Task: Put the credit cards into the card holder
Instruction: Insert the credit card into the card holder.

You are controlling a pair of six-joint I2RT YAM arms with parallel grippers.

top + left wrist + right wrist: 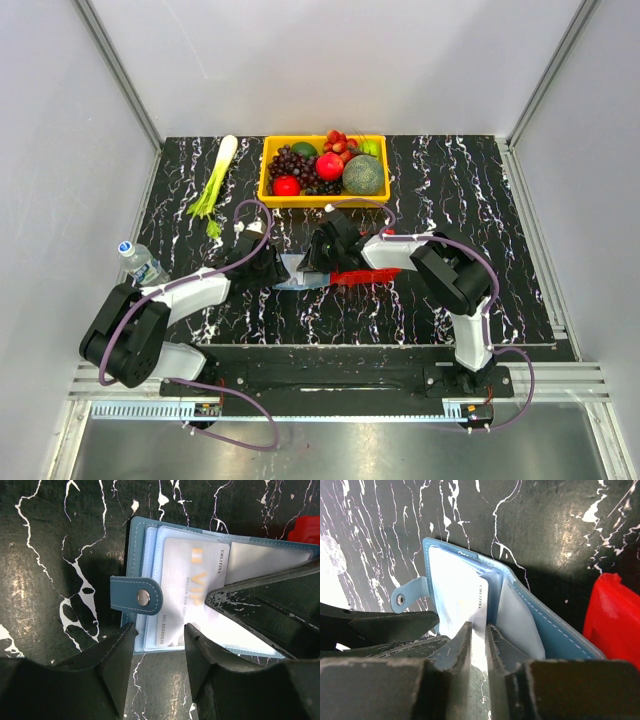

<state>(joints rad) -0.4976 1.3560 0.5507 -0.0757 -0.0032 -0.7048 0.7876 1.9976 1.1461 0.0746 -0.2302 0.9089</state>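
**Step in hand:** seating a card in a pocket of the card holder.

**Position:** The holder lies open on the black marbled table, between the two grippers and just beside the red object. A pale credit card marked VIP sits partly inside a clear pocket. Its outer end projects toward the right gripper.

**Right gripper:** The jaws are parted by a narrow slit only. The card shows through the slit and passes beneath the fingertips. The gap looks wider than the card's edge, so judge this a loose contact, not a clamp.

**Left gripper:** The jaws stand about half apart and clamp nothing. The fingertips stand at one edge of the holder, near the snap strap. Whether they press the holder down cannot be told.

**Procedure:**
1. Use the left fingertips as a stop at the holder's edge, so the holder does not slide.
2. Push the card along the pocket's line, flat and low. A tilted card is likely to catch the clear film.
3. Stop once the card's end is flush with the pocket mouth.

Further cards cannot be made out in these views
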